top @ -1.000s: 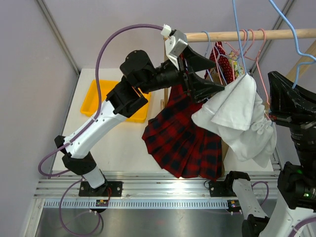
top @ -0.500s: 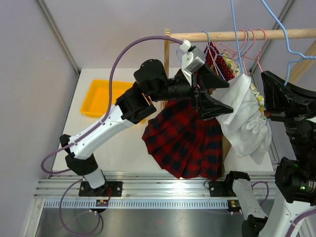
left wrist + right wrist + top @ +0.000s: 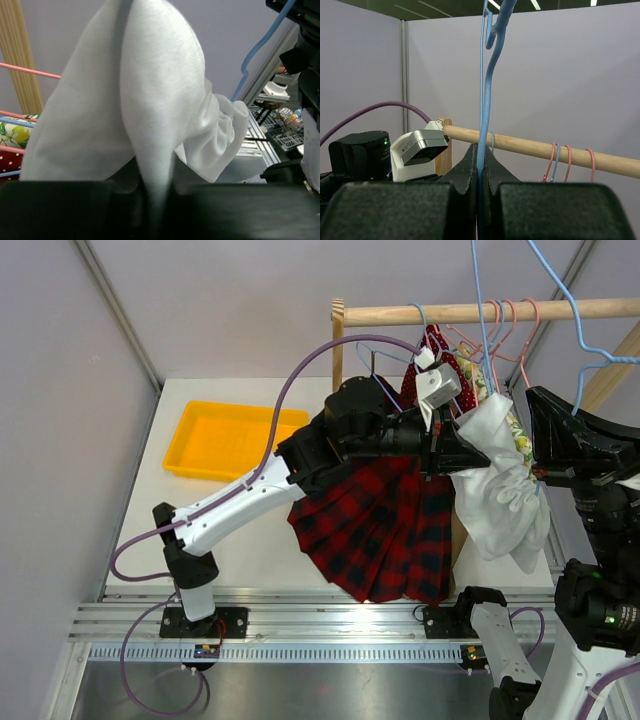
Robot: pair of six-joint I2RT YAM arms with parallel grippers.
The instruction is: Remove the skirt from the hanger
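left gripper (image 3: 155, 190): closed on a fold of the white cloth (image 3: 160, 90) | right gripper (image 3: 480, 152): closed on a pale-blue wire hanger (image 3: 485, 110) | skirt (image 3: 375, 530): seen hanging under the left arm, at 7 o'clock from the left gripper; its top is hidden | white cloth: just beside the skirt, at its 3 o'clock

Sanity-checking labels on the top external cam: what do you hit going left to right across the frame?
yellow tray → skirt → white garment → right arm. The left arm is left out: it stretches from below the tray across to the white garment.
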